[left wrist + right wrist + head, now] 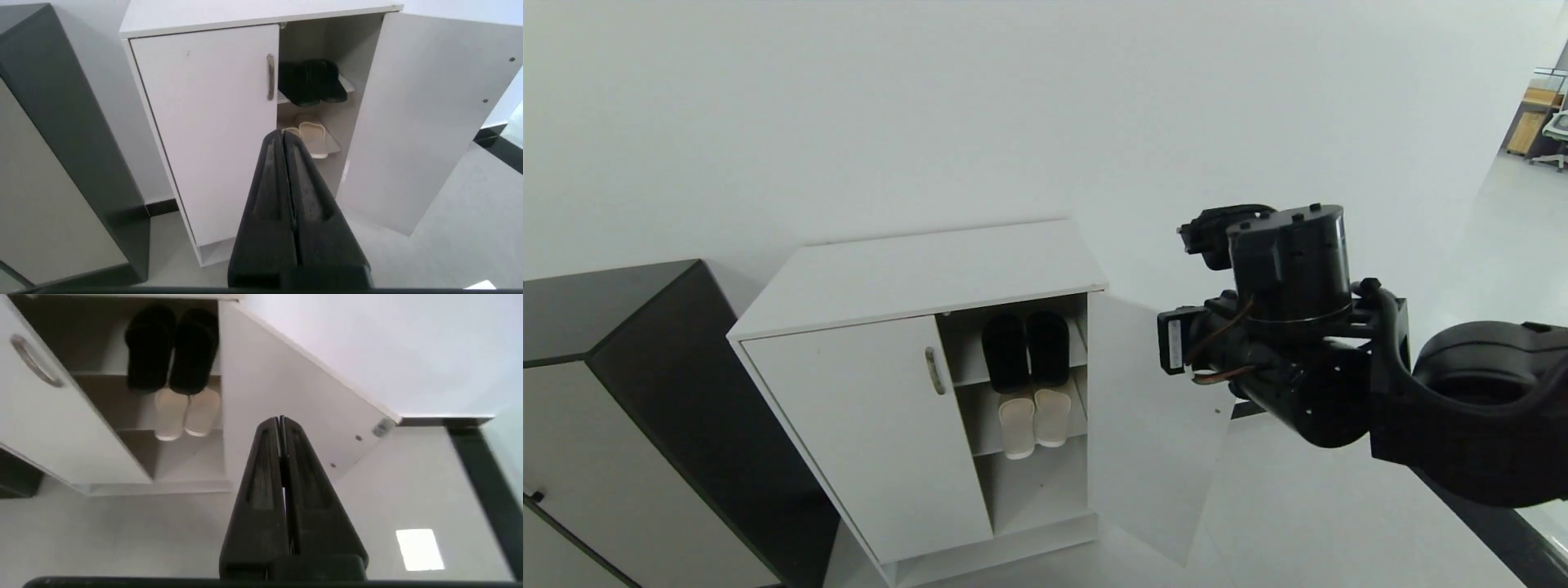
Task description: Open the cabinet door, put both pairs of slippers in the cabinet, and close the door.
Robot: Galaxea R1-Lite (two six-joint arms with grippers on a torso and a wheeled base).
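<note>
Black slide slippers fill the white board cabinet's top shelf, cream slide slippers the next; only closing remains. Left pincer and right pincer are clenched, empty; the right should push the open white door shut

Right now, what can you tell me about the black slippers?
The black slippers are a plain, matte pair, looking like soft rubber or foam. They lie side by side on the top shelf inside the white cabinet, ends poking over the shelf's front edge. The door on that side stands open. The white slippers sit one shelf below. Nothing grips them.
</note>
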